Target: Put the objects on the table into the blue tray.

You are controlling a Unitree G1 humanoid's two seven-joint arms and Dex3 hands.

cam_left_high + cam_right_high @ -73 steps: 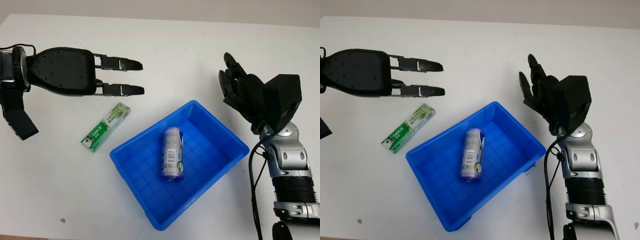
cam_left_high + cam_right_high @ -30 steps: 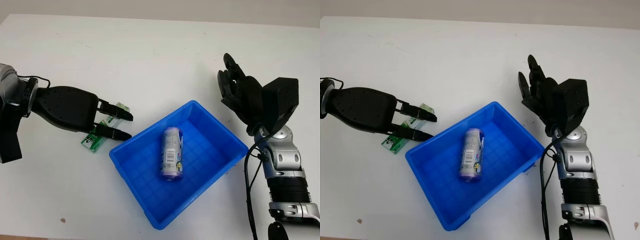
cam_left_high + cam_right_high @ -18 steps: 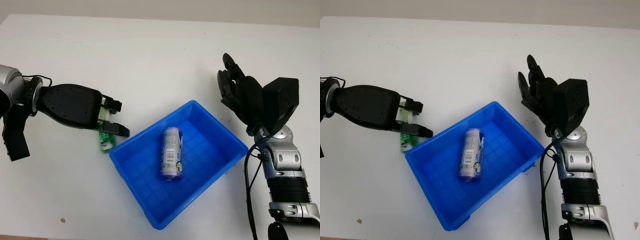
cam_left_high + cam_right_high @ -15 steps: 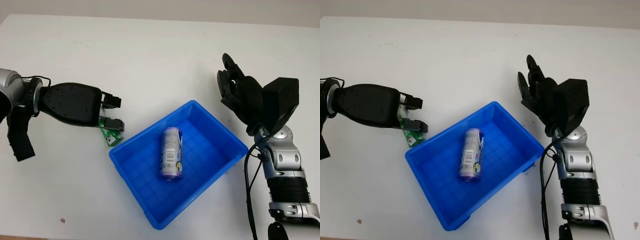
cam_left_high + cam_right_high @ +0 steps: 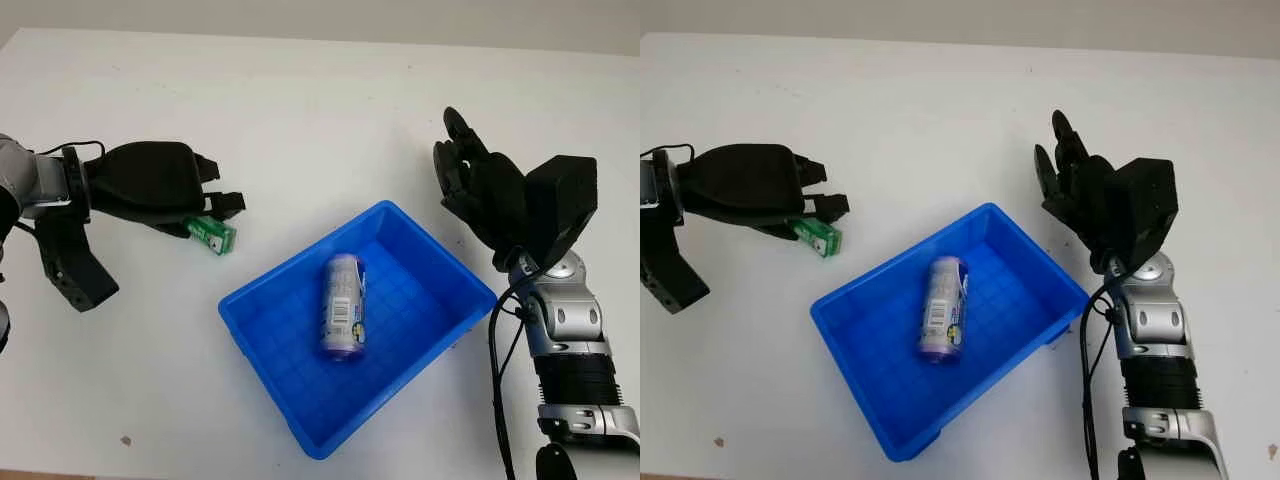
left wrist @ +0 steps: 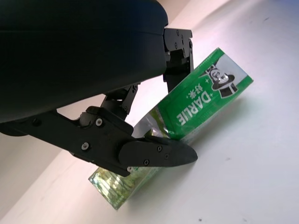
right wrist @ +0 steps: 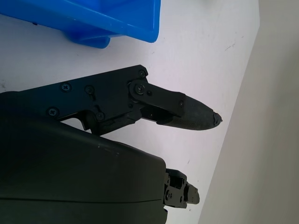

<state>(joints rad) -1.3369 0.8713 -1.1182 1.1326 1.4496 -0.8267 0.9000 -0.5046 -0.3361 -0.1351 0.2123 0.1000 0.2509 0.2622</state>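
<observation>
left hand (image 5: 160,185) now closed on green box (image 5: 211,235); box lifted, farther from blue tray (image 5: 255,290)

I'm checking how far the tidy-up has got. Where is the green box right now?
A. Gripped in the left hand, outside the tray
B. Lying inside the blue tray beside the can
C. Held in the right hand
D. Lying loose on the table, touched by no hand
A: the left hand has its fingers closed on the green box, off to the side of the blue tray, which holds the can; the right hand holds nothing.
</observation>
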